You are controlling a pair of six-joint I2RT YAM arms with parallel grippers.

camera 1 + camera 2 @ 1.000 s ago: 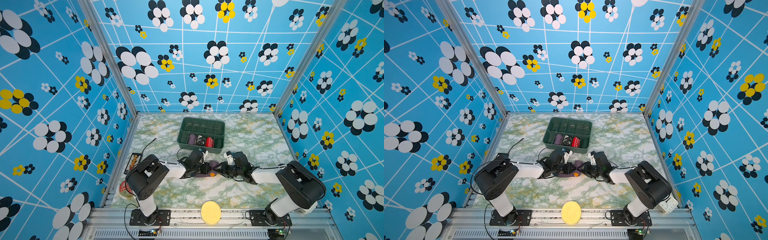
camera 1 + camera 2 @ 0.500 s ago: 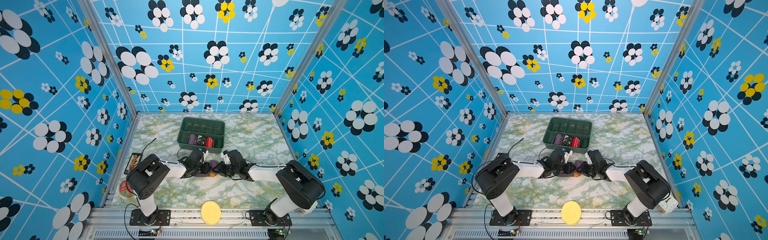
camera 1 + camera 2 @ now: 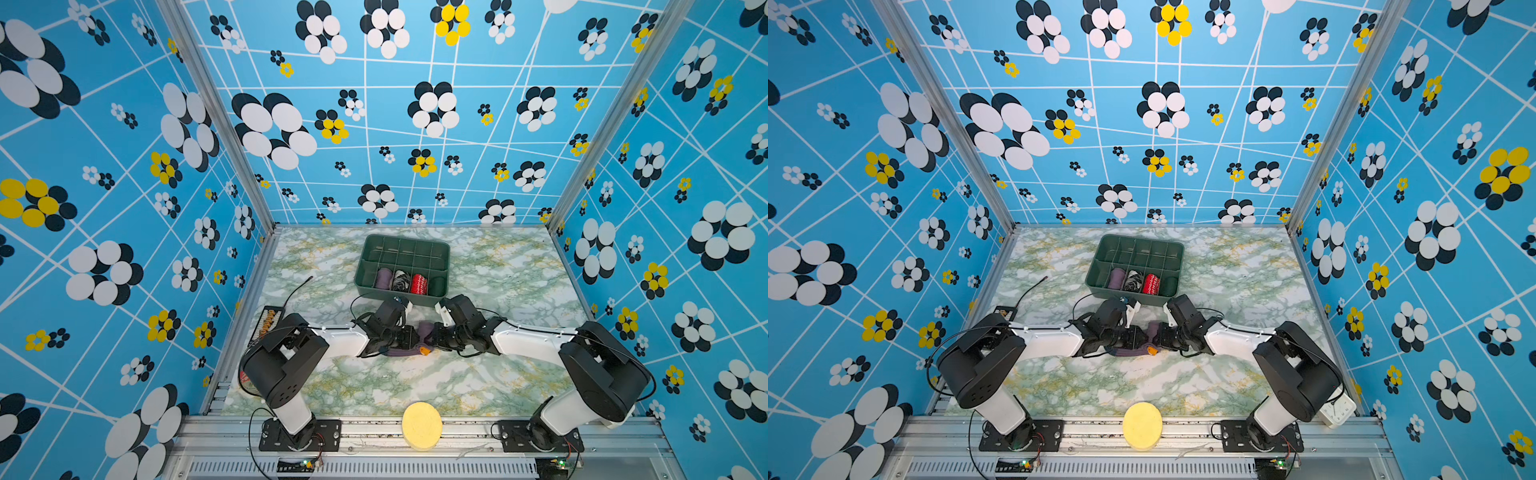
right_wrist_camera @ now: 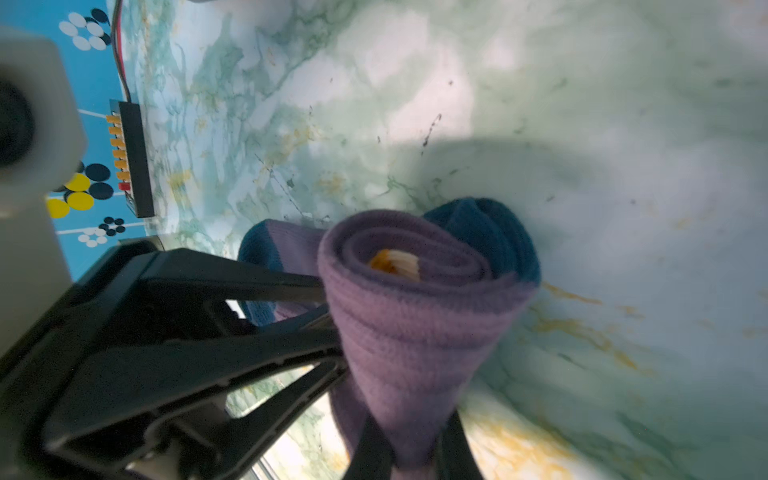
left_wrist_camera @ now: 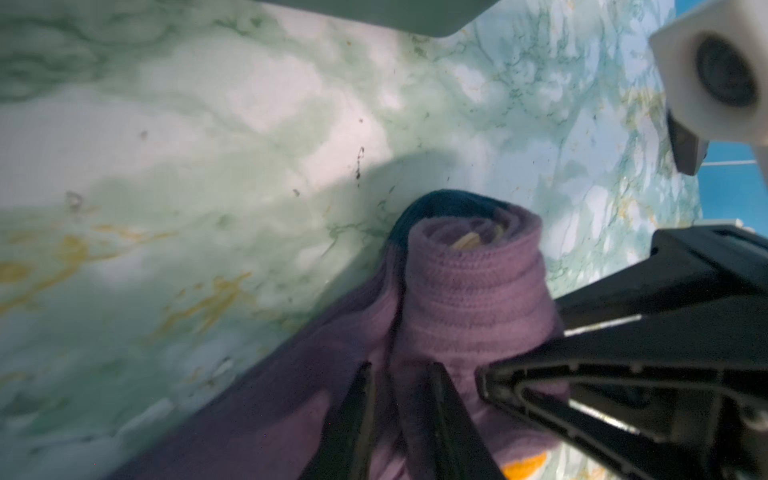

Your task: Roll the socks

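Top views: the socks point(image 3: 420, 332) are mid-table point(image 3: 374, 386), just near of the green tray point(image 3: 405, 240); both arms reach in low and meet over them

Left wrist: left end effector point(image 5: 401, 368) barely apart, closing over a purple fold; looks half rolled, flat tail left

Right wrist: right end effector point(image 4: 411, 419) clamped on the wound part; next move probably needs a tight hold while winding the tail
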